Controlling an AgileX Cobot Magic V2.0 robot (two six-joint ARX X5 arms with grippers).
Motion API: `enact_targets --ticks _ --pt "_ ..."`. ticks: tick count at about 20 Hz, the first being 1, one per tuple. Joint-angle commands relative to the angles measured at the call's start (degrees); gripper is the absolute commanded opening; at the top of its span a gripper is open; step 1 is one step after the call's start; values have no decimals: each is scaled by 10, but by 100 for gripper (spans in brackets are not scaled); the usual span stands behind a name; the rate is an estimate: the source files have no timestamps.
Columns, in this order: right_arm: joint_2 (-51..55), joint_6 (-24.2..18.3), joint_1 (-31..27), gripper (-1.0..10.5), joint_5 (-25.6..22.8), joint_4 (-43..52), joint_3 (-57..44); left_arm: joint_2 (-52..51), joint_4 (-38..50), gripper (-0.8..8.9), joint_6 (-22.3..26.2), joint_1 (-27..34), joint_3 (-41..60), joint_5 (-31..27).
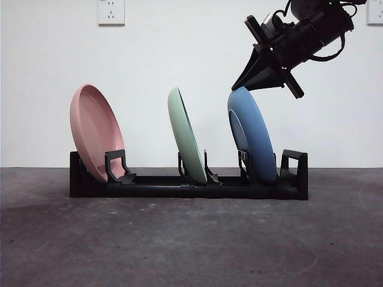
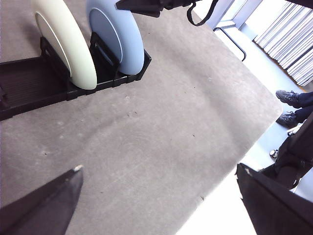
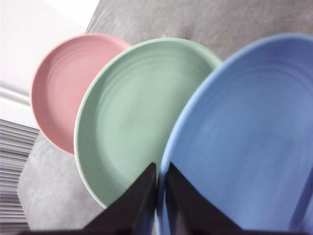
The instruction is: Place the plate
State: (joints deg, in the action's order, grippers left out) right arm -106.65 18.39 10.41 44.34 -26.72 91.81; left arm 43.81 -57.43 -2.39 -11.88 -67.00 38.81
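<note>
A pink plate stands on edge at the left end of the rack, tilted leftward at the top. A green plate stands in the middle slot, tilted the same way and well apart from the pink one. The grey table carries the rack. Behind is a white wall with an outlet high up. Past the table's far edge, in the left wrist view, two dark shoes rest on a pale floor.

No words to read

There are no letters, numbers, brand names or signs on anything here that can be read, not on any side of any thing in the three views.
</note>
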Motion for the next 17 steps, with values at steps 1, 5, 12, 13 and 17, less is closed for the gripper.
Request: enact_targets --ticks 1,5,12,13,17 --pt "-8 13 -2 10 1 5 17 3 4 500 9 -1 -12 2" --pt "8 27 -5 10 23 5 31 3 3 500 17 -1 -12 2" --pt "90 20 -4 10 29 -10 31 13 4 499 39 -2 -11 1" --pt "105 15 -4 10 30 -20 31 16 4 500 41 -2 -11 1" --pt "173 -59 8 10 25 -108 31 24 4 499 49 -2 -11 1"
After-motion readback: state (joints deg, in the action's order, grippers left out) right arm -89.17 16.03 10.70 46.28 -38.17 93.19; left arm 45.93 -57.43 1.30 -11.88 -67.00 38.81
